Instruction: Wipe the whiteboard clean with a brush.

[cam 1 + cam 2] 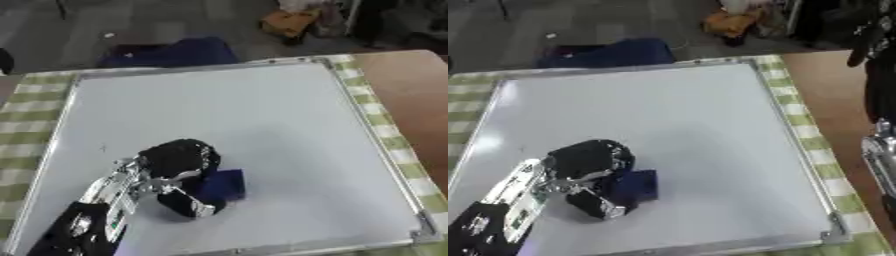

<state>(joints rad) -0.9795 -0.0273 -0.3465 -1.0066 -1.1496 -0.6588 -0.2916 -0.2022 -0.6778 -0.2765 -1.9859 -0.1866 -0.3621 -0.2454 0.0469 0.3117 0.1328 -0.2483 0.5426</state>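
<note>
The left hand (179, 167) comes in from the lower left corner of the view, its black fingers curled down around a dark blue brush (224, 184) and holding it flat against the whiteboard (262, 125). The brush sticks out from under the hand on its right side, just beside the thumb, with only a blue block of it showing past the fingers. The silver and black forearm runs back from the hand toward the near left corner of the board. Around the hand the board surface looks pale and mostly blank, with a faint small mark just to the hand's left. Past the hand, the board stretches away to its metal frame, which lies on a green checked cloth (385, 125). The right arm (881, 150) shows only at the right edge of the right eye view; its black hand is partly seen, pointing up.
</note>
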